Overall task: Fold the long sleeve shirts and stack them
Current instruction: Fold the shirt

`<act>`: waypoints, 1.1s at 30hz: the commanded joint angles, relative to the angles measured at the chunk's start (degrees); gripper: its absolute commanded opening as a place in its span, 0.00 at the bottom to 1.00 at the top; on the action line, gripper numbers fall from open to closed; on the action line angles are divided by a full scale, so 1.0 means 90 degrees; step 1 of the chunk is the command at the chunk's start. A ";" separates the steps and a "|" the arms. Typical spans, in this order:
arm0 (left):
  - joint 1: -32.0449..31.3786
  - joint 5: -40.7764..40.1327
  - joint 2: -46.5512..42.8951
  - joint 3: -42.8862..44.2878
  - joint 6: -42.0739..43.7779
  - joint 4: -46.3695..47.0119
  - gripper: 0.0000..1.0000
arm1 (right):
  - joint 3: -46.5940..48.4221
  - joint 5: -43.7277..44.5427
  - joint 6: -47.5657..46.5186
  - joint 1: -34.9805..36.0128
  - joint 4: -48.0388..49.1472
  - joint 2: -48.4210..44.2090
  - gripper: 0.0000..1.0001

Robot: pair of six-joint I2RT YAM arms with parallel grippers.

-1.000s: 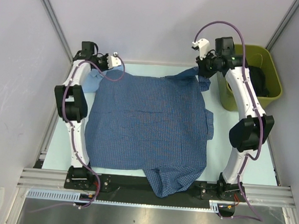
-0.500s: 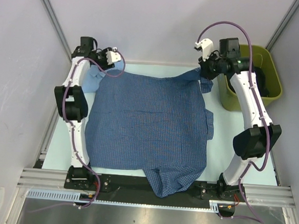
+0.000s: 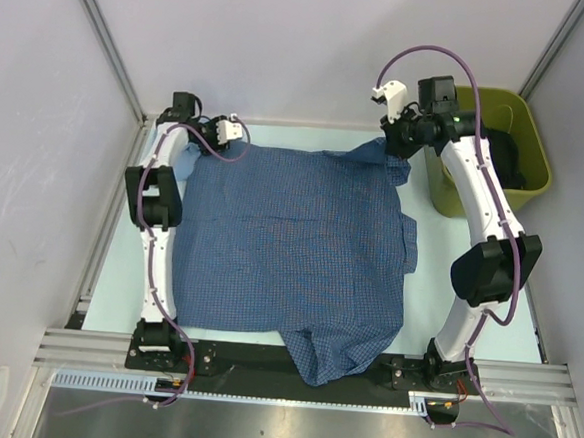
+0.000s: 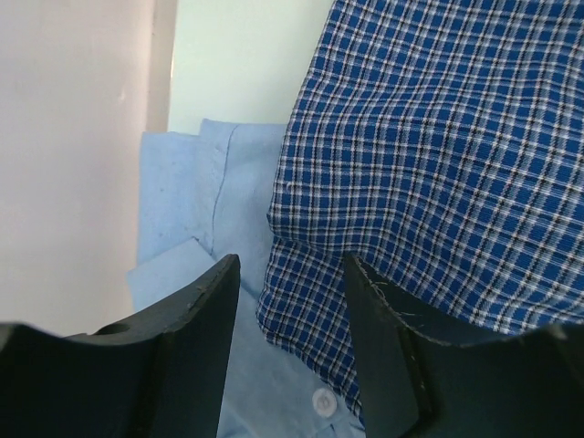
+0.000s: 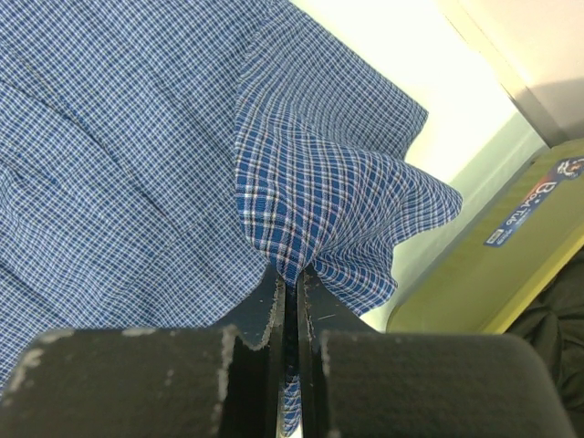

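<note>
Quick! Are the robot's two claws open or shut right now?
Left gripper: open, holding nothing.
Right gripper: shut on the checked shirt.

From my left wrist camera, the checked shirt [image 4: 438, 164] hides most of the pale blue shirt [image 4: 192, 201]; only its nine o'clock side shows.

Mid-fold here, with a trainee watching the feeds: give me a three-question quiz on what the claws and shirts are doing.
1. True or false: the right claw is shut on the checked shirt.
2. What pokes out beneath the checked shirt by the left claw? A) pale blue shirt B) white towel C) grey jacket
3. Fill in: the left claw's jaws stand ___, holding nothing.
Key: 1 true; 2 A; 3 open.
</note>
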 commanded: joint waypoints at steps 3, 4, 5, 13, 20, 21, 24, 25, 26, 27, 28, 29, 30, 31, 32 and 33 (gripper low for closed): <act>-0.0077 0.0206 0.0244 0.0498 -0.0009 0.0545 0.55 | 0.0276 0.0155 0.0054 0.0070 -0.0050 0.0048 0.00; -0.0077 0.0225 0.0264 0.0507 -0.0058 0.0604 0.56 | 0.0296 0.0174 0.0044 0.0089 -0.0060 0.0058 0.00; -0.0077 0.0225 0.0283 0.0507 -0.0058 0.0672 0.57 | 0.0344 0.0194 0.0024 0.0099 -0.0070 0.0087 0.00; -0.0165 0.0274 0.0391 0.0410 0.0371 0.0439 0.42 | 0.0481 0.0262 0.0014 0.0187 -0.0119 0.0205 0.00; -0.0233 0.0420 0.0283 0.0273 0.0957 -0.0098 0.24 | 0.0491 0.0321 -0.0005 0.0197 -0.0109 0.0234 0.00; -0.0233 0.0430 0.0274 0.0273 0.0977 -0.0137 0.21 | 0.0482 0.0330 0.0005 0.0206 -0.0109 0.0244 0.00; -0.0224 0.0488 0.0186 0.0273 0.0929 -0.0196 0.00 | 0.0452 0.0321 0.0005 0.0197 -0.0109 0.0244 0.00; -0.0204 0.0547 0.0128 0.0263 0.0831 -0.0225 0.00 | 0.0462 0.0311 0.0005 0.0197 -0.0109 0.0234 0.00; -0.0194 0.0596 0.0011 0.0234 0.0821 -0.0235 0.00 | 0.0462 0.0311 0.0005 0.0197 -0.0109 0.0224 0.00; -0.0175 0.0645 -0.0077 0.0118 0.0811 -0.0235 0.00 | 0.0462 0.0301 0.0005 0.0197 -0.0109 0.0195 0.00; -0.0136 0.0664 -0.0155 0.0068 0.0821 -0.0235 0.00 | 0.0462 0.0301 0.0014 0.0197 -0.0119 0.0176 0.00; -0.0136 0.0684 -0.0224 0.0010 0.0811 -0.0235 0.00 | 0.0462 0.0301 0.0005 0.0197 -0.0129 0.0147 0.00; -0.0116 0.0713 -0.0379 -0.0049 0.0792 -0.0226 0.00 | 0.0452 0.0301 0.0005 0.0197 -0.0138 0.0127 0.00; -0.0068 0.0723 -0.0439 -0.0088 0.0733 -0.0245 0.00 | 0.0443 0.0292 0.0014 0.0187 -0.0148 0.0059 0.00; -0.0048 0.0743 -0.0536 -0.0137 0.0723 -0.0245 0.00 | 0.0452 0.0272 0.0024 0.0197 -0.0148 0.0039 0.00; -0.0038 0.0743 -0.0692 -0.0282 0.0733 -0.0265 0.00 | 0.0443 0.0262 0.0034 0.0187 -0.0168 -0.0019 0.00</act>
